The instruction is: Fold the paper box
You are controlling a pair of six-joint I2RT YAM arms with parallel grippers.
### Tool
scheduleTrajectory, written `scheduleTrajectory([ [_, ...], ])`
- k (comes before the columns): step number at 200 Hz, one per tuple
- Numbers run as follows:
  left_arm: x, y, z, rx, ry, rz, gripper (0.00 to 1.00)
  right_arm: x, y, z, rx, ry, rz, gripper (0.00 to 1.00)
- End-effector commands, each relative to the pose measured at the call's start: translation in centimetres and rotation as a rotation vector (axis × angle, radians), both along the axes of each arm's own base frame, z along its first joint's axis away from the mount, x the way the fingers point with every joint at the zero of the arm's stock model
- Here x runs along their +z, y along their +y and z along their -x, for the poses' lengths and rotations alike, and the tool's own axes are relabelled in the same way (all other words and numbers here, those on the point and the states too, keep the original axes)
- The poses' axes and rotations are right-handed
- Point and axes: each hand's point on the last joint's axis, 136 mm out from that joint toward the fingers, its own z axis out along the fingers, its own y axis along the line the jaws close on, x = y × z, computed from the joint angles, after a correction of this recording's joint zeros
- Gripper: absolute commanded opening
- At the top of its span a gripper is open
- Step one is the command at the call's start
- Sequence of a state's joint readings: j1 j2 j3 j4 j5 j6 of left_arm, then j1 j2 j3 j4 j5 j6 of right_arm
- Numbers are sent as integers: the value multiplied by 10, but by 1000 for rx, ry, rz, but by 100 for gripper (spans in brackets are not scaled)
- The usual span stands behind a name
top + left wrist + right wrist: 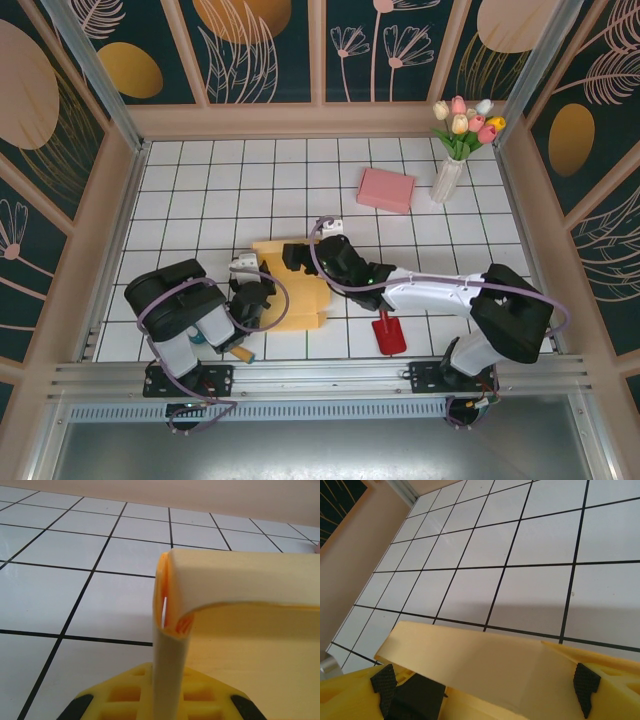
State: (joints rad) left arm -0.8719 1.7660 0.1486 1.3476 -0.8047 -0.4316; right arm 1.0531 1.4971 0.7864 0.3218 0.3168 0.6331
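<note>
Left claw (164, 703) tight on paper box (250, 645) flap

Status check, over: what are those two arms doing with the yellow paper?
Left gripper shut on a folded edge of the flat yellow paper box. Right gripper open, straddling a raised flap. Red scoop-shaped tool nearby, clear of the box.

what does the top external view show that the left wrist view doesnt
Top external view: the whole layout, with a pink box, a vase of tulips and a red scoop around the yellow paper box, and the left arm and right arm reaching to it.
Left wrist view: a close look at one flap standing upright where the sheet curls over, orange showing inside the fold.
Shared: the paper box and the white tiled table.
</note>
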Motion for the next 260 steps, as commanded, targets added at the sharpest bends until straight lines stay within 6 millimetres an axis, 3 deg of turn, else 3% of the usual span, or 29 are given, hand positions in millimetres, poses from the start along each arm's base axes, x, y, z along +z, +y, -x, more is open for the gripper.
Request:
scheduleTrajectory([
  [1,7,2,-4,45,-22,26,0,15,6,6,9,-3,-77,94],
  [48,8,-5,-5,24,-23,34,0,10,20,8,42,32,-109,95],
  [114,4,-17,-7,-8,-19,31,0,32,35,19,130,14,-249,95],
  [134,2,-20,-8,-18,-15,39,0,33,24,19,122,-9,-269,95],
  [152,-1,-23,-10,-23,-2,26,0,22,8,16,80,-14,-214,95],
  [214,-2,-23,-12,-2,19,22,0,-45,-66,9,-64,19,25,97],
  [260,-3,-28,-12,-27,27,35,0,-64,-83,-1,-79,34,62,97],
])
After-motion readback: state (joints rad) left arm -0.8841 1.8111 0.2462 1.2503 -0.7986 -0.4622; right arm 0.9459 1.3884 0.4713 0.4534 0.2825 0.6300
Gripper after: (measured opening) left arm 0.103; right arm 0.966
